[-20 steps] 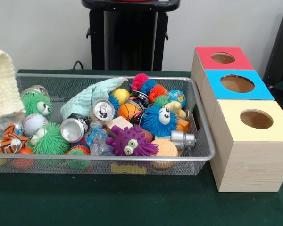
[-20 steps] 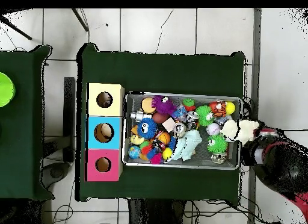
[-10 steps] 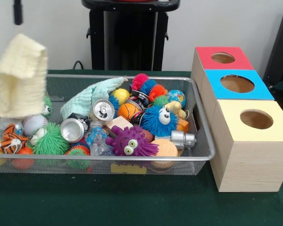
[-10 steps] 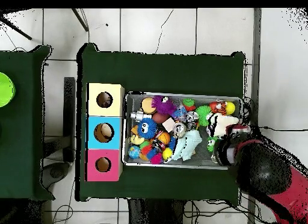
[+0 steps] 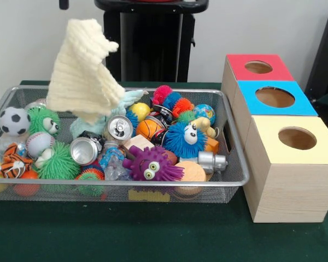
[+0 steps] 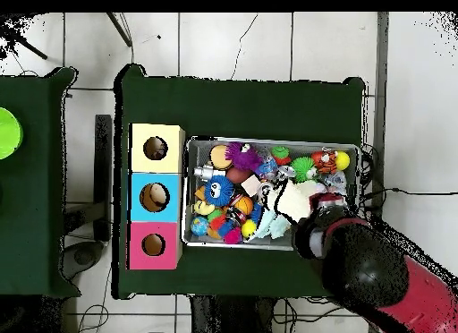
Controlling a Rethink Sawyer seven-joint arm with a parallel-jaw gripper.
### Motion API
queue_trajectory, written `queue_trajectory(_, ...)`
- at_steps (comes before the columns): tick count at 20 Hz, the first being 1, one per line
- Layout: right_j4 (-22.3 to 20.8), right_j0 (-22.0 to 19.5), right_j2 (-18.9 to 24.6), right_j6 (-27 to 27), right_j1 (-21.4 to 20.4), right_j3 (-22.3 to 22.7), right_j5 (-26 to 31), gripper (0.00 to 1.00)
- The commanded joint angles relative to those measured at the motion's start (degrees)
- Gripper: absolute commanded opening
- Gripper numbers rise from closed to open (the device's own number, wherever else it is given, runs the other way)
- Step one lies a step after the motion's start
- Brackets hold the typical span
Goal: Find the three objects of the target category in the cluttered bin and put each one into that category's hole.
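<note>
A pale yellow knitted cloth (image 5: 82,71) hangs in the air over the left middle of the wire bin (image 5: 126,184), swung out to one side. In the overhead view my gripper (image 6: 311,227) sits under the black wrist above the bin's right half. It is shut on the yellow cloth (image 6: 293,200). Only a dark tip shows at the top edge of the front view. A mint green cloth (image 5: 101,112) lies in the bin just behind and below the hanging one. The red box (image 5: 259,66), blue box (image 5: 275,97) and yellow box (image 5: 297,138) stand in a row beside the bin, each with a round hole on top.
The bin holds two cans (image 5: 119,128), a purple furry ball (image 5: 151,165), a blue furry ball (image 5: 184,139), green furry balls (image 5: 42,119), a soccer ball (image 5: 13,120), a baseball (image 5: 38,143), a basketball (image 5: 149,129) and a tiger ball (image 5: 13,161).
The yellow cloth has risen and travelled from the bin's left end towards its middle. The arm swung in over the bin. The soccer ball is now uncovered.
</note>
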Motion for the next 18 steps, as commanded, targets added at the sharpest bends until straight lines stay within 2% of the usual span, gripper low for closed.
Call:
queue_trajectory(1,-0.56,-8.74,2.44,-12.07,1.7,0.09,9.55,0.0)
queue_trajectory(3,-2.96,-10.26,2.35,-14.38,1.65,-2.23,13.06,0.0)
queue_trajectory(6,-4.87,-12.05,1.68,-15.88,-1.15,-2.57,16.66,0.0)
queue_trajectory(11,-7.84,-12.25,-0.8,-17.02,-11.37,-1.23,26.68,0.0)
queue_trajectory(13,-8.56,-11.19,-1.37,-16.36,-14.36,0.32,23.66,0.0)
queue_trajectory(14,-8.55,-10.82,-0.77,-15.51,-14.06,0.01,23.31,0.0)
queue_trajectory(16,-7.59,-10.86,-0.11,-15.03,-13.88,0.09,26.61,0.0)
queue_trajectory(18,-6.98,-10.73,-2.34,-14.74,-17.57,2.9,28.2,0.0)
